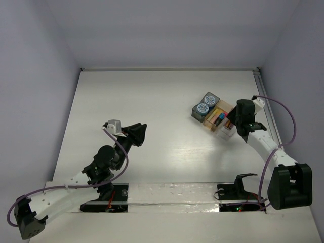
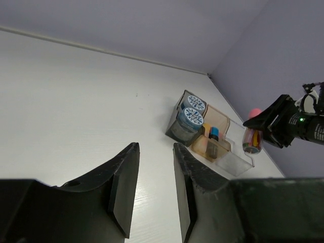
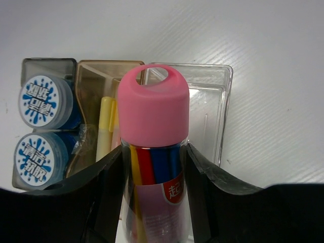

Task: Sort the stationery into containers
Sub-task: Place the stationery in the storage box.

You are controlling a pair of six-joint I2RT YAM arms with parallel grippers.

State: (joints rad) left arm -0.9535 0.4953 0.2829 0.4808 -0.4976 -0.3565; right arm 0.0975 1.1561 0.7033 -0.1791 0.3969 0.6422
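left fingers (image 2: 124, 187) hover above the white table (image 2: 76, 101), lilac walls (image 2: 152, 25) behind.

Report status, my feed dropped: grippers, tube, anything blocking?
Right gripper shut on tube, over clear tray. Left gripper open, empty, far off. Tray bare, nothing blocking.

Right gripper (image 3: 154, 169): fingers clamped on tube | tube (image 3: 153, 109): clear, pink cap, coloured sticks inside, in front of clear tray (image 3: 215, 96) | tan tray (image 3: 93, 73): yellow marker (image 3: 105, 129) | grey tray (image 3: 40, 63): two blue-and-white tubs (image 3: 43, 98)
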